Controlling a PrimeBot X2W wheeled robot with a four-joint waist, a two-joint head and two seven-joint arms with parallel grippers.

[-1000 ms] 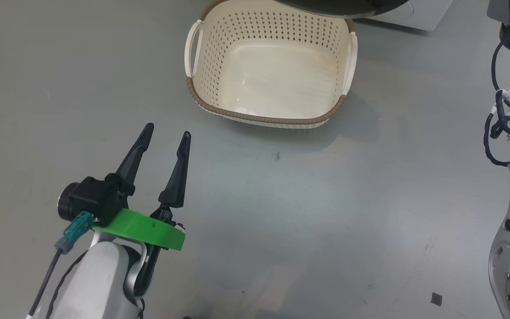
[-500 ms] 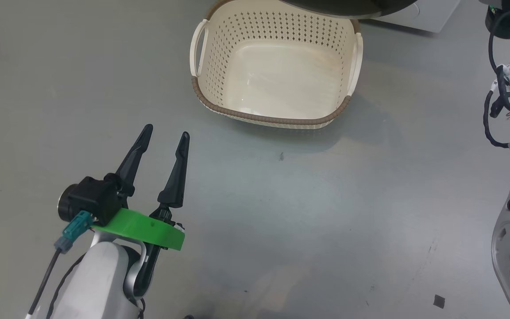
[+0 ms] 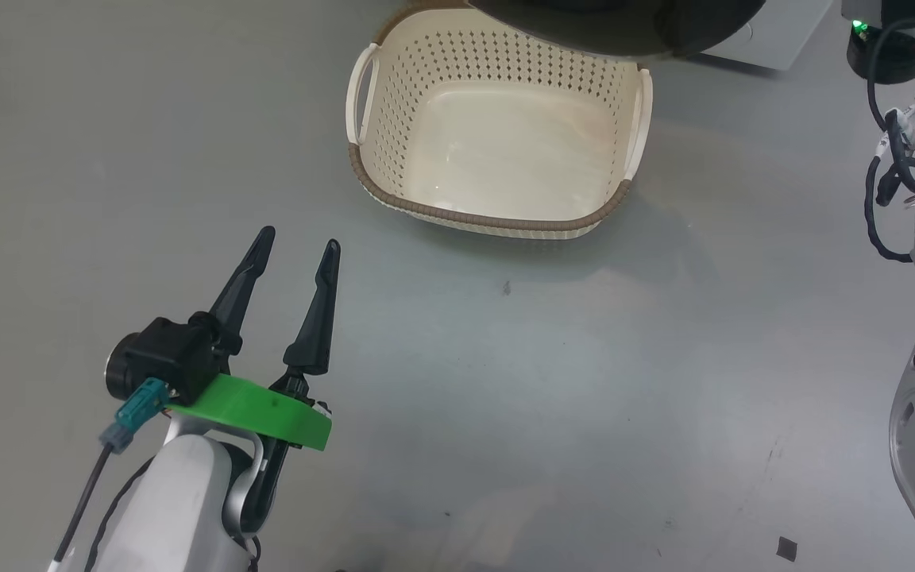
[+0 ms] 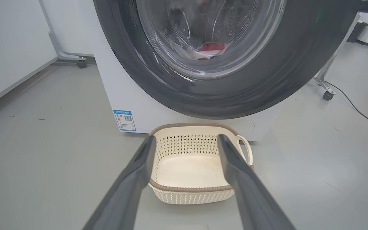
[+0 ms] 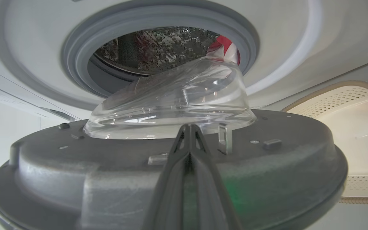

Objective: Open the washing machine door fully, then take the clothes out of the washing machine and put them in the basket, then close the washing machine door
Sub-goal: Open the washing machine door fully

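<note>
1. The large round washing machine door (image 5: 171, 179), grey plastic on its inner side with a clear bulging glass bowl (image 5: 171, 99), stands partly open. It hangs over the far rim of the small cream perforated plastic basket (image 3: 497, 222).
2. I judge the door to be stiff and rather heavy, and it can move just along its hinge arc. It is better to push on the grey inner face or to hook the rim edge, because the glass bowl looks smooth and slippery.
3. The right gripper (image 5: 188, 127) has its two dark fingers (image 5: 171, 191) pressed together and holds nothing. It points at the inner face just beside the bowl; whether it touches, I cannot tell.
4. The bright red and white clothes (image 5: 225, 48) lie inside the steel drum (image 5: 145, 48) of the big white washing machine (image 4: 113, 95). They seem soft, light and limp, so a raised fold is the place to pinch.
5. The left gripper (image 3: 299, 237) is spread wide and empty above the grey floor (image 3: 584, 397), on the near left of the basket.
</note>
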